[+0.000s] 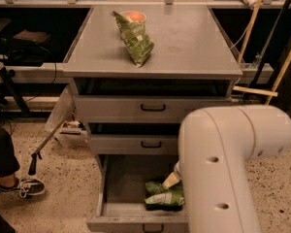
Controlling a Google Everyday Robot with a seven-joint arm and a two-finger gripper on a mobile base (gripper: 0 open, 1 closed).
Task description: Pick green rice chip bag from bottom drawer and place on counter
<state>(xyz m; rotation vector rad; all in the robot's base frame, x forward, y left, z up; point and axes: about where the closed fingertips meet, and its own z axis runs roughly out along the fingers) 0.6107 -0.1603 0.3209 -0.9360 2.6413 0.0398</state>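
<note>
While the robot's chunky white arm (pixel 223 169) hogs the lower right of the camera view, the bottom drawer (pixel 126 181) sits pulled wide open underneath it. The green rice chip bag (pixel 166 197) is lying inside that drawer, over on the right side near the front wall, partly tucked behind the arm. A little tan tip pokes out from behind the arm just above the bag, and I think that's the gripper (pixel 171 180). It sits right at the bag's upper edge, maybe touching it. I can't tell if it's spread or closed, or whether it has hold of anything, since the arm covers the rest.

Up on the counter (pixel 194 47) a darker olive-green bag (pixel 136 40) lies lengthwise left of the middle, with an orange-topped cup (pixel 134 16) right behind it. The two shallower drawers (pixel 153 108) above the open one are pushed in, or nearly. Off to the left, someone's sneaker (pixel 25 187) shows on the speckled floor (pixel 63 178).
</note>
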